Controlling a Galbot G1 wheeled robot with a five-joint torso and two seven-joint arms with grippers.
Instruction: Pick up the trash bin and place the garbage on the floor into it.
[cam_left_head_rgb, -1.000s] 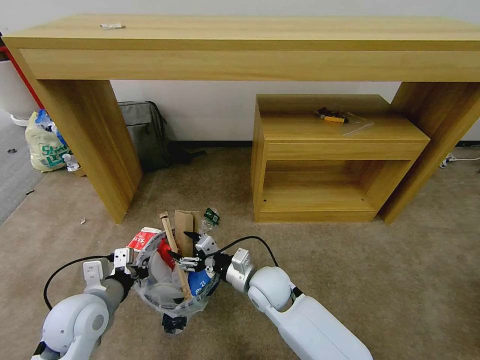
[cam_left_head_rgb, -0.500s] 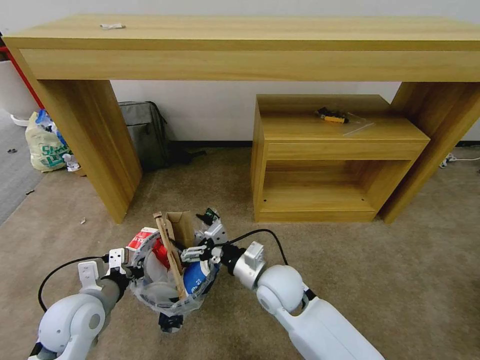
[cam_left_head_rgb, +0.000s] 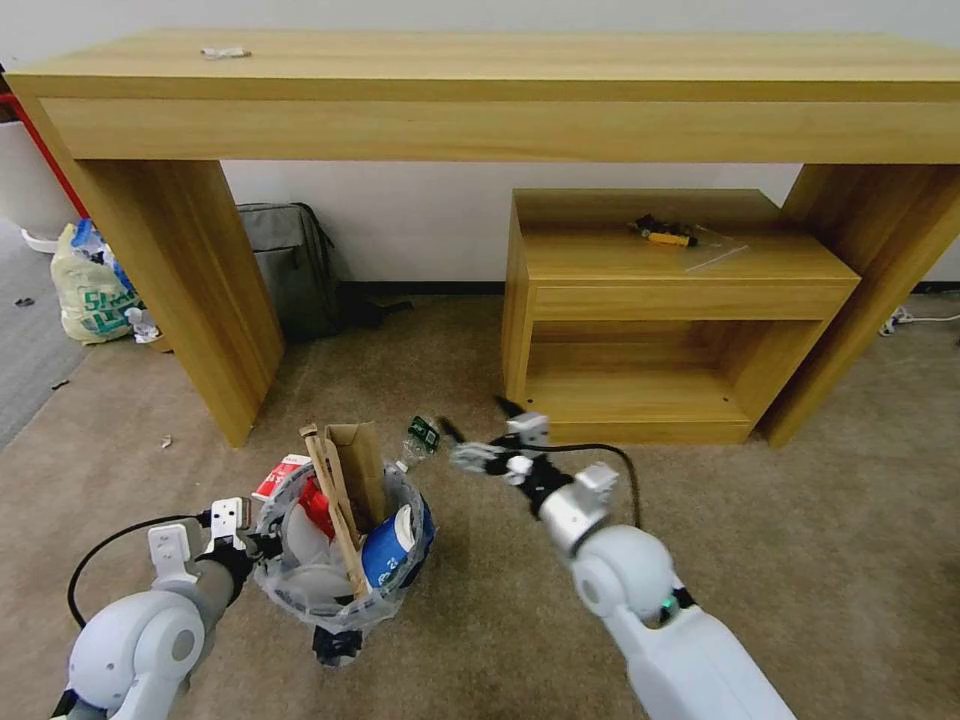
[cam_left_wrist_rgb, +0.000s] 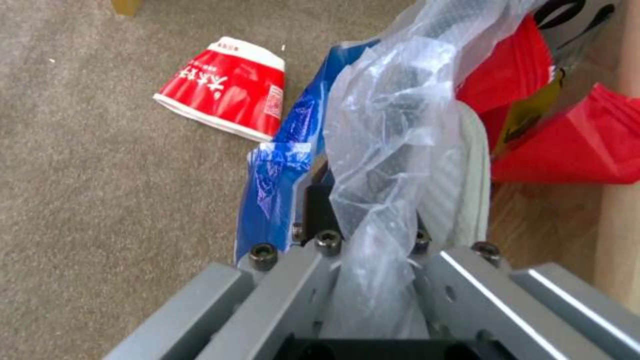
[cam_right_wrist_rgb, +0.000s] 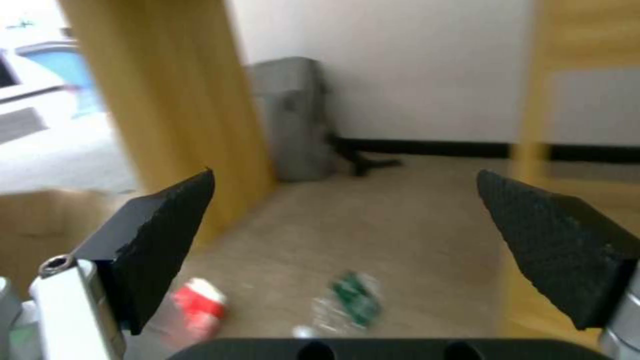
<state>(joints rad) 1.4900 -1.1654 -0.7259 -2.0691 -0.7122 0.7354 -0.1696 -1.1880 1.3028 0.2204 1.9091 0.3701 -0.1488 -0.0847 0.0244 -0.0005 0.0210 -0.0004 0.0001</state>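
Observation:
The trash bin (cam_left_head_rgb: 335, 585), black with a crinkly plastic liner (cam_left_wrist_rgb: 387, 150), hangs just above the beige carpet floor (cam_left_head_rgb: 480, 620). My left gripper (cam_left_head_rgb: 262, 545) is shut on its near-left rim (cam_left_wrist_rgb: 363, 235). Inside stand a wooden stick (cam_left_head_rgb: 335, 510), a cardboard scrap (cam_left_head_rgb: 360, 470), a blue-white cup (cam_left_head_rgb: 385, 550) and a red wrapper (cam_left_wrist_rgb: 533, 115). A red-white paper cup (cam_left_head_rgb: 283, 475) (cam_left_wrist_rgb: 223, 90) lies on the carpet behind the bin. A small green-labelled bottle (cam_left_head_rgb: 422, 437) (cam_right_wrist_rgb: 350, 300) lies just left of my right gripper (cam_left_head_rgb: 480, 435) (cam_right_wrist_rgb: 363, 245), which is open and holds nothing.
A long wooden desk (cam_left_head_rgb: 500, 90) spans the back, with a low wooden shelf unit (cam_left_head_rgb: 640, 330) under its right side. A grey backpack (cam_left_head_rgb: 290, 265) leans on the wall. A yellowish shopping bag (cam_left_head_rgb: 85, 290) sits far left. A white cable (cam_left_head_rgb: 905, 320) lies far right.
My right gripper has pulled away from above the bin, swinging right and farther out toward the shelf unit. The bin and the left gripper have shifted slightly left.

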